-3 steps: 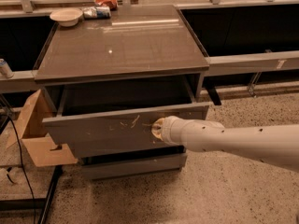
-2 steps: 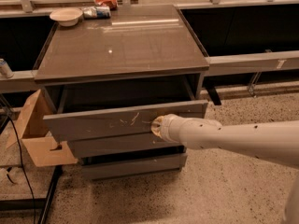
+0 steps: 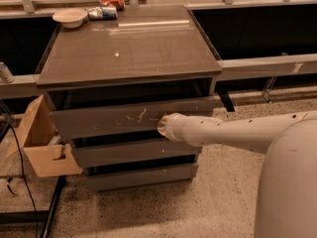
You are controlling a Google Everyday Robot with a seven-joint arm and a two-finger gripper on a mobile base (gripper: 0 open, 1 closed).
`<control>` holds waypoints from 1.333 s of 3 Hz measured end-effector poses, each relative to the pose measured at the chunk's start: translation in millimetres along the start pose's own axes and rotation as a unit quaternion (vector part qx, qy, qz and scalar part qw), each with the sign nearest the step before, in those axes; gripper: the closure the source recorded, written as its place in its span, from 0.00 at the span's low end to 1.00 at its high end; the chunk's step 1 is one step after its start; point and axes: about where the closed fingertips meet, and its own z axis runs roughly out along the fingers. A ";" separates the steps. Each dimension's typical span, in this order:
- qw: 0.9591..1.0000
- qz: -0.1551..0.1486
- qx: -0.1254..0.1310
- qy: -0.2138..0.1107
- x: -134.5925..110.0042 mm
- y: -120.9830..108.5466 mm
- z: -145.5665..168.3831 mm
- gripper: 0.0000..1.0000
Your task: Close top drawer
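Grey front panel of the top drawer [image 3: 114, 118] stood a little proud of the cabinet, a dark gap open between its upper edge and the surface [image 3: 129, 48] above. Drawer judged partly out, not yet home.

Camera view, sole view:
- My pincer [image 3: 162, 125] sat against the drawer front, right of centre, just beside the pale scratch marks [image 3: 141, 115]. The wrist end hid it; I could not tell whether it was released or clenched.
- My arm [image 3: 237, 133] ran in low from the right, slanting across the panel. Sensible placement, I judged: the front has no handle, so a flat push is the only way to drive it shut.
- Contact lay off-centre, so the drawer could rack on its runners if pushed hard. A steady, straight push looked the safer course.
- Middle drawer [image 3: 129, 153] and bottom drawer [image 3: 141, 176] lay below, plain fronts, stepped slightly.

Surroundings:
- White bowl [image 3: 69, 17] and a crumpled packet [image 3: 101, 12] at the far back edge of the surface, with something red [image 3: 111, 1] behind. Well apart from the drawer.
- Cardboard box [image 3: 42, 143] open on the floor, just beside the cabinet's left flank.
- Black cable [image 3: 20, 167] trailing on the floor at left.
- Nothing seen lying across the drawer's travel; its inside was too dark to read.
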 end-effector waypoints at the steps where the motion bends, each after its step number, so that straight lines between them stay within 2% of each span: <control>1: 1.000 -0.005 -0.004 0.010 6.0 -7.0 14.6 1.00; 2: 1.000 -0.005 -0.005 0.010 5.9 -6.0 13.7 1.00; 3: 0.999 -0.001 -0.046 0.010 -4.8 0.8 -2.1 1.00; 4: 0.995 0.010 -0.100 0.011 -15.7 9.5 -27.7 1.00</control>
